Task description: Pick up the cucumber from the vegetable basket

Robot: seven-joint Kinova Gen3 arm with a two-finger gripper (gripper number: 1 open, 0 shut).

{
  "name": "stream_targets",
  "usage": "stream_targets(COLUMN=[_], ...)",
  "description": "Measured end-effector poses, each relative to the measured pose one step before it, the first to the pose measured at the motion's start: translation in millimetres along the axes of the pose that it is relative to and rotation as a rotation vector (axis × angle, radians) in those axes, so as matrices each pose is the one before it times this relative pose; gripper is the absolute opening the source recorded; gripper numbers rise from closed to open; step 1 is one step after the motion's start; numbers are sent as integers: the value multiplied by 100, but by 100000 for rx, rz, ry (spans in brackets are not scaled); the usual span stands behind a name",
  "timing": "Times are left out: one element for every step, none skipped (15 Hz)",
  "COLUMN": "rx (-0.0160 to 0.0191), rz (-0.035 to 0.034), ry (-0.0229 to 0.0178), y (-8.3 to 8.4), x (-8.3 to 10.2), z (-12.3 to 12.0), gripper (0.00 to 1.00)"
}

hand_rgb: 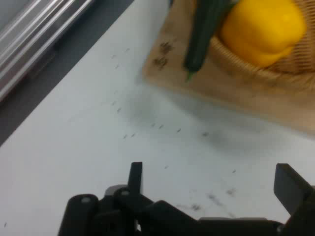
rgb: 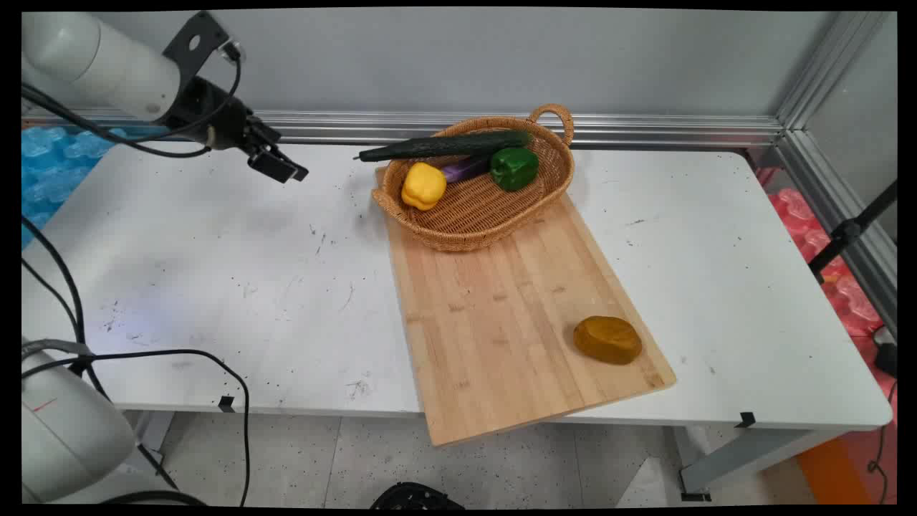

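My gripper (rgb: 281, 166) hangs open and holds nothing, above the table's back left part, left of the wicker basket (rgb: 478, 215). In the hand view the gripper (hand_rgb: 211, 179) shows its two fingers wide apart over bare white table. The basket holds a long dark green cucumber (rgb: 445, 145) lying across its rim, a yellow bell pepper (rgb: 423, 185), a green bell pepper (rgb: 514, 168) and a purple eggplant (rgb: 466, 169). The hand view catches the cucumber's tip (hand_rgb: 197, 46) and the yellow pepper (hand_rgb: 261, 29). The cucumber's tip is the thing nearest the gripper.
The basket stands on the far end of a wooden cutting board (rgb: 501, 315), which overhangs the table's near edge. A brown potato (rgb: 607, 340) lies near the board's near right corner. Black cables (rgb: 64, 287) hang at the left. An aluminium rail (rgb: 645, 129) runs along the wall.
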Motion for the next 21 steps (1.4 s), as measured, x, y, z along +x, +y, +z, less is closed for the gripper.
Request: stream_targets(rx=[-852,-494,-711,-606,-354,-136,-118,-116,-110,-59,16,77,9,-50,-89,-222,-160,-213,-300,-533,-385], rz=[1581,942,1294,1201,786,458,353,413,384,269,311,206,293,561,344,536,240,204,277,537,341], ry=[-102,-52,-264,-170,-85,-1,-44,-139,-184,-264,-462,-202,-213,-208,-149,-226,-172,-215,-300,-473,-356], y=[280,170,267,234,157,74,62,82,45,-29,-21,-74,-72,-64,-47,-93,-63,-63,-72,-54,-30], x=[707,470,900,1101,860,779,633,1017,1190,1365,1240,1049,988,994,638,1249,919,860,962,1042,586], z=[-194,-117,-142,-68,2,61,85,196,300,427,488,430,450,544,399,894,750,775,1007,1253,776], gripper=[100,100,100,100,100,100,100,100,100,100,100,100,100,100,100,100,100,100,100,100,100])
